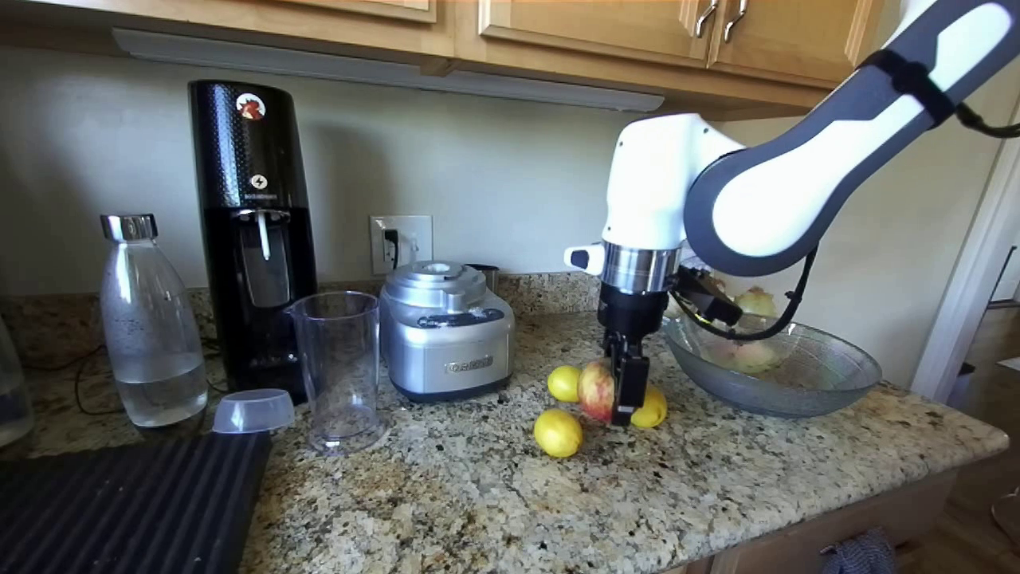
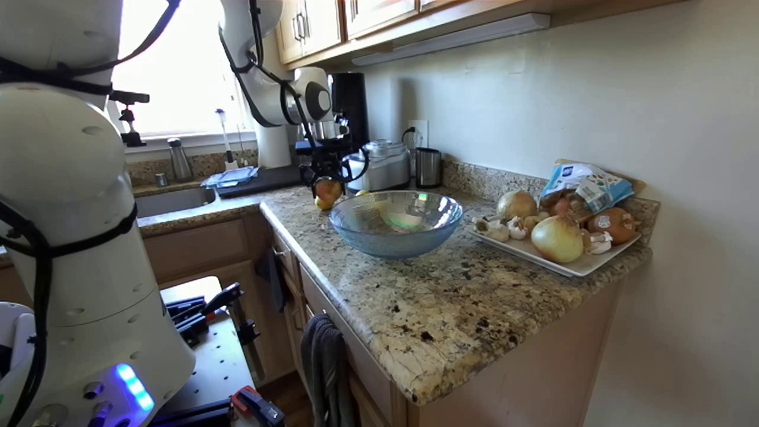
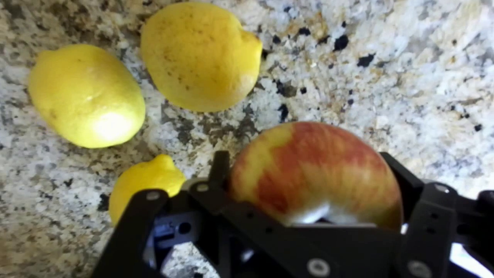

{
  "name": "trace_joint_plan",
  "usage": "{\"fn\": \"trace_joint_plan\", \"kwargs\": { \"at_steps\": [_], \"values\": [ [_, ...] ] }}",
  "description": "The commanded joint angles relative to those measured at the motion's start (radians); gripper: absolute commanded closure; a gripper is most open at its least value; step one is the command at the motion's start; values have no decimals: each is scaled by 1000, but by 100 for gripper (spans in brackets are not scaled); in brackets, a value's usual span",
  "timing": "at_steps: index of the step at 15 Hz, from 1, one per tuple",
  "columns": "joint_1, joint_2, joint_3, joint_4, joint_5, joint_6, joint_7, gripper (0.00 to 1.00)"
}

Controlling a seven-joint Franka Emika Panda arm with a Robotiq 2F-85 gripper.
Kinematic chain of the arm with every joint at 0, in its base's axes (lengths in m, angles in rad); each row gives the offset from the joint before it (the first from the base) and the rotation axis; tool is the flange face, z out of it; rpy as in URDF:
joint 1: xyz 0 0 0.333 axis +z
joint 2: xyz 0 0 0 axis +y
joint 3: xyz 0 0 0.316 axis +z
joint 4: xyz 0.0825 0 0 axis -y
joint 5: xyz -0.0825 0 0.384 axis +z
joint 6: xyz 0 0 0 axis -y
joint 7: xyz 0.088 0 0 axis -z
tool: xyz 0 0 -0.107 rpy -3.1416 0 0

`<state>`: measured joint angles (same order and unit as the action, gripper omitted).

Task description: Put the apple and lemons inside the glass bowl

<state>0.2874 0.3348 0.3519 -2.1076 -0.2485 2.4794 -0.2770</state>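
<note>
Hand (image 3: 303, 154): closed on the apple (image 3: 320, 170) from both sides, as your wrist view shows; in both exterior views it points down over the bench (image 1: 446, 510).
Apple: in the hand's grip; whether it touches the bench, you cannot tell. It is nearly round, so you get no clear long axis. Its red streaks run up and down the wrist view, toward a pale glare close to the hand.
Lower lemon (image 3: 131, 177): on the bench, partly hidden from you by the hand; tip up and to the right, long axis slanting the same way.
Left lemon (image 3: 87, 96): on the bench; tip toward the upper left, long axis sloping down to the lower right.
Upper lemon (image 3: 197, 58): on the bench, beside the left lemon and apart from it; tip to the right, long axis close to level across the frame.
Lemon tips: clear to you only in the wrist view; both exterior views show the fruit too small for that.
Bowl (image 2: 394, 244): upright on the bench near the fruit, shown by both exterior views only.
Plate (image 2: 593, 264): by the wall (image 2: 593, 89) near the bowl, its onions (image 2: 557, 238) and garlic (image 2: 498, 230) plain to you in an exterior view.
Jug (image 1: 339, 375): upright on the bench beside the food processor (image 1: 446, 343), whole in an exterior view.
Sink (image 2: 172, 203) and window (image 2: 172, 77): at the back, shown to you in an exterior view.
</note>
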Motion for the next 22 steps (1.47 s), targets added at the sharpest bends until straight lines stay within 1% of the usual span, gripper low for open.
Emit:
{"fn": "trace_joint_plan", "kwargs": {
  "at_steps": [1,4,5,9,12,15,16,17,19,22],
  "values": [
    [28,-141,-29,-61,-5,-50,106,34],
    [28,-206,-37,-60,-11,-134,195,34],
    [22,-222,-33,-60,2,-158,201,34],
    [11,-297,-48,-69,-17,-264,292,34],
    [-5,-344,-75,-90,-36,-313,404,34],
    [-17,-376,-99,-119,-61,-329,527,34],
    [-18,-384,-101,-123,-86,-334,581,34],
    [-17,-312,-95,-69,-44,-311,484,9],
    [-20,-325,-99,-82,-61,-312,534,9],
    [-20,-329,-98,-88,-62,-312,547,9]
  ]
}}
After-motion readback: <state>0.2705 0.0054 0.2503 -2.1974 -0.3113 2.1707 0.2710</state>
